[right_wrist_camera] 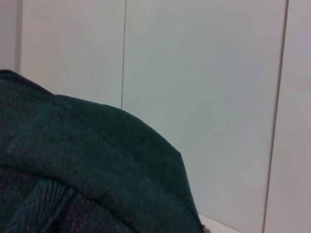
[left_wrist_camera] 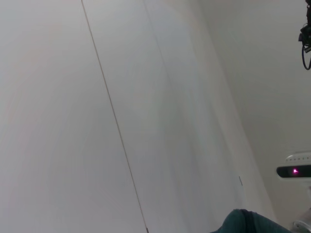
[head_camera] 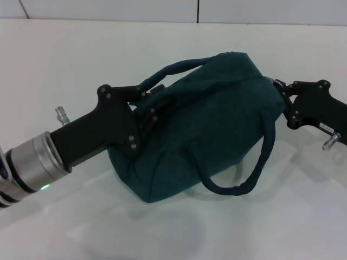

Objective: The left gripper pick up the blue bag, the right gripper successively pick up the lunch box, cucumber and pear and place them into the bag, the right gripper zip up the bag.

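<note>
The blue bag [head_camera: 217, 119] stands slightly tilted on the white table, its top closed. My left gripper [head_camera: 147, 111], on its silver wrist with the green light, is shut on the bag's upper left side by the far handle [head_camera: 173, 69]. The near handle [head_camera: 255, 168] loops down in front. My right gripper [head_camera: 279, 89] is pinched at the bag's right end, on the zipper pull. The bag's fabric [right_wrist_camera: 87, 165] fills the lower part of the right wrist view, and a corner of the bag [left_wrist_camera: 248, 222] shows in the left wrist view. The lunch box, cucumber and pear are hidden.
The white table [head_camera: 65, 59] spreads all around and below the bag, with pale wall panels behind it. A small device with a pink light [left_wrist_camera: 294, 171] shows far off in the left wrist view.
</note>
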